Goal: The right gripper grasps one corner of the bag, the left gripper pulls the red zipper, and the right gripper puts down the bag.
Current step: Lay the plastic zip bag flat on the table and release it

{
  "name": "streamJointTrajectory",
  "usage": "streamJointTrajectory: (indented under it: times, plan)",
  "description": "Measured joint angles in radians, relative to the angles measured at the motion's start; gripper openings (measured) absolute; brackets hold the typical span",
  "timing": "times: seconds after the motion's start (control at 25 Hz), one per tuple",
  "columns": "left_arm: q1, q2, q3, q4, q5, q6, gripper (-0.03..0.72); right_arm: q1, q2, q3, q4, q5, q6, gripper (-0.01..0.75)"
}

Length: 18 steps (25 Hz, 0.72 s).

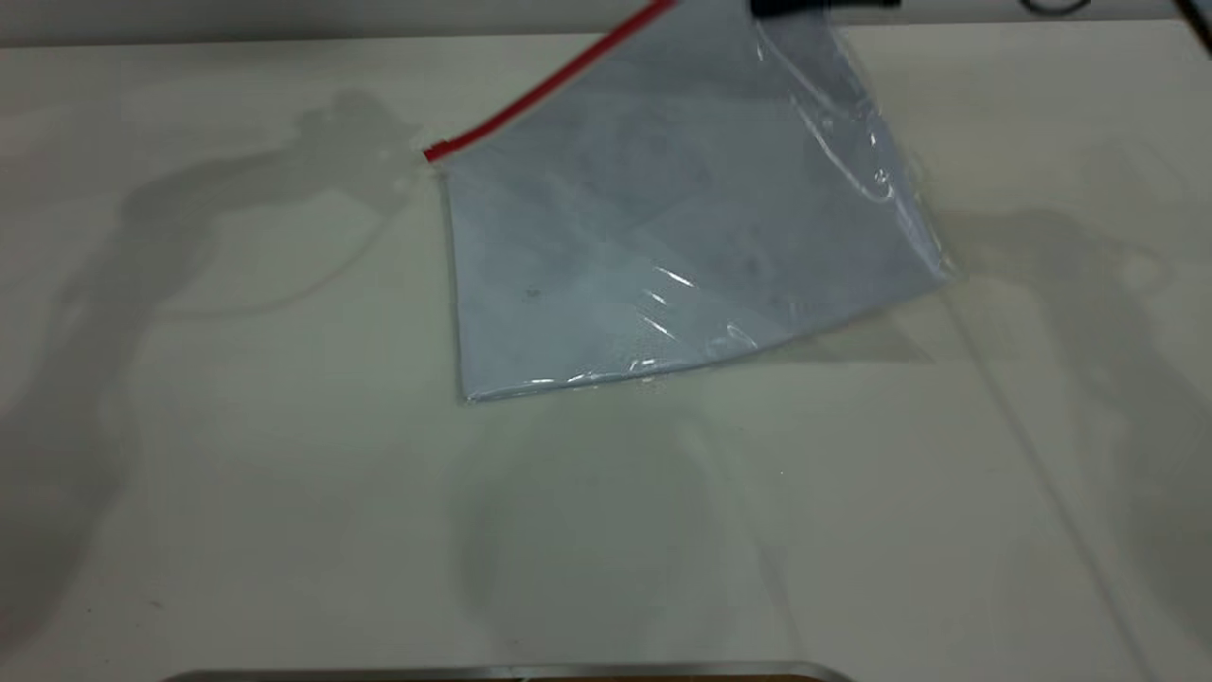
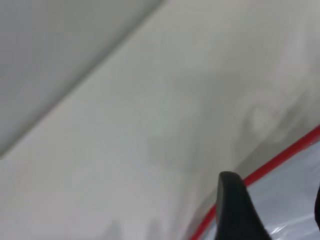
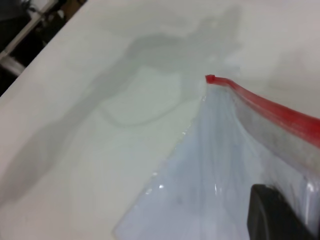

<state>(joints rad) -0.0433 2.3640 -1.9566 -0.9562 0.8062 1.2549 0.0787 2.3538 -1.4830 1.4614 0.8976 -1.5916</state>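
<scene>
We've got the bag [image 1: 682,237] lifted at its upper-right corner, where the right gripper [image 1: 805,8] pinches it at the top edge of the exterior frame; its lower edge rests on the table [image 1: 284,474] at centre. It looks light, floppy and slick, sagging and creasing under its own weight. The red zipper [image 1: 540,90] runs diagonally up from centre-left. The left gripper [image 2: 272,210] hovers just beside that strip; its jaws are open, though we cannot tell whether they are moving. Best hold: the small slider, not the film.
</scene>
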Motion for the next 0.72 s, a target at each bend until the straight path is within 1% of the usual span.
streamJointTrajectory:
  times: [0.08, 0.24, 0.28, 0.36, 0.4, 0.48, 0.56, 0.64, 0.72]
  plan:
    - [0.0, -0.059, 0.0, -0.049, 0.04, -0.023, 0.452, 0.014, 0.033, 0.0, 0.044, -0.058, 0.001, 0.033]
    - [0.0, -0.161, 0.0, -0.132, 0.115, -0.047, 0.452, 0.064, 0.079, 0.0, 0.087, -0.233, -0.005, 0.06]
    - [0.0, -0.184, 0.0, -0.138, 0.129, -0.057, 0.452, 0.071, 0.084, 0.0, 0.076, -0.27, -0.005, 0.073]
    - [0.0, -0.222, 0.0, -0.139, 0.159, -0.097, 0.452, 0.073, 0.086, -0.001, 0.023, -0.325, 0.015, 0.132]
    - [0.0, -0.236, 0.0, -0.139, 0.177, -0.122, 0.452, 0.072, 0.086, -0.002, -0.025, -0.354, 0.045, 0.171]
    - [0.0, -0.268, 0.0, -0.138, 0.216, -0.187, 0.452, 0.071, 0.081, -0.002, -0.163, -0.413, 0.139, 0.292]
    - [0.0, -0.299, 0.0, -0.138, 0.261, -0.234, 0.452, 0.071, 0.064, -0.002, -0.377, -0.46, 0.271, 0.412]
    - [0.0, -0.34, 0.0, -0.137, 0.305, -0.275, 0.452, 0.071, 0.034, -0.002, -0.592, -0.464, 0.457, 0.52]
    - [0.0, -0.386, 0.0, -0.135, 0.338, -0.302, 0.452, 0.07, -0.01, -0.002, -0.826, -0.416, 0.656, 0.574]
